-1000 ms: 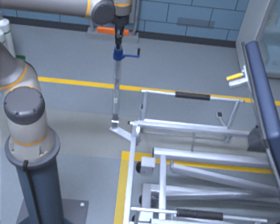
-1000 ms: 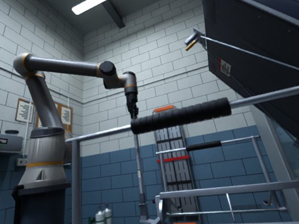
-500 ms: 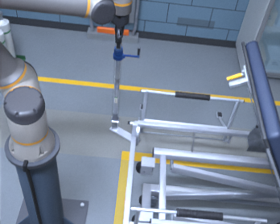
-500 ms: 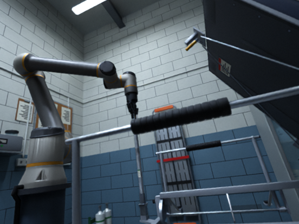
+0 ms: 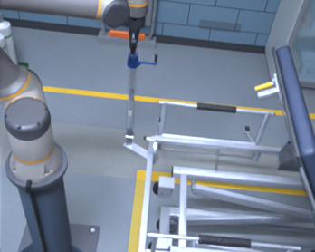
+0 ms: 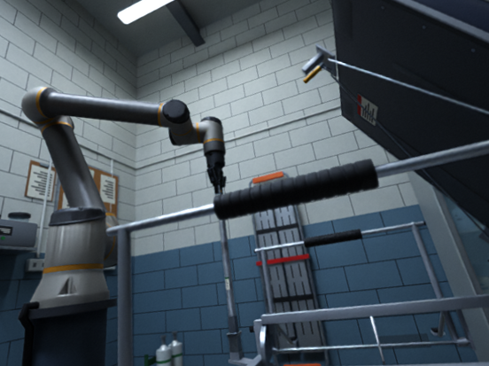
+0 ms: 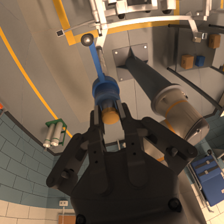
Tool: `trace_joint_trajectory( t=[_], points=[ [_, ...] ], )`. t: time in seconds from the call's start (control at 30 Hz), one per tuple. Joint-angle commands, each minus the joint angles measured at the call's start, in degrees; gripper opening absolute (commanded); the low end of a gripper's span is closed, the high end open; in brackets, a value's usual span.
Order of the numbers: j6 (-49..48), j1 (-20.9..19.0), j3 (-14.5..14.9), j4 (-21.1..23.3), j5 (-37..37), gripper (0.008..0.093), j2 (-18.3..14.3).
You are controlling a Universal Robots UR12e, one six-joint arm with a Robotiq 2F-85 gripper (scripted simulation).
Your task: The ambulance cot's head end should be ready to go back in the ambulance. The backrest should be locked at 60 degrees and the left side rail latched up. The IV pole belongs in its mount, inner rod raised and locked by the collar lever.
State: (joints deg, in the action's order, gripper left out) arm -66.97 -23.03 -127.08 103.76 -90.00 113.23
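The top of the IV pole (image 5: 131, 97) is partly hidden in the second side camera behind the near side rail's black grip (image 6: 297, 189). The pole stands upright in its mount (image 5: 130, 144) at the cot's corner, and its blue collar (image 5: 132, 60) carries a lever (image 5: 148, 61) that sticks out sideways. The inner rod's orange cap (image 7: 110, 115) shows just above the collar (image 7: 106, 90). The dark backrest (image 5: 296, 102) is raised steeply at the right, and the left side rail (image 5: 216, 108) stands up. My gripper (image 7: 109, 112) is directly above the pole and is closed on the inner rod's cap.
The robot's own base column (image 5: 38, 199) stands close left of the cot frame (image 5: 217, 204). A yellow floor line (image 5: 86, 93) runs behind the pole. A folded stretcher (image 6: 285, 269) leans on the wall, and two gas cylinders (image 6: 167, 363) stand by it.
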Motion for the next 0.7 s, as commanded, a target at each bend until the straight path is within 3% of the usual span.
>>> trace_joint_trajectory(
  t=[0.0,0.67],
  points=[
    [0.0,0.0,0.15,-0.01,0.0,0.008,0.03],
    [0.0,0.0,1.03,-1.15,0.0,0.008,0.3]
  ],
)
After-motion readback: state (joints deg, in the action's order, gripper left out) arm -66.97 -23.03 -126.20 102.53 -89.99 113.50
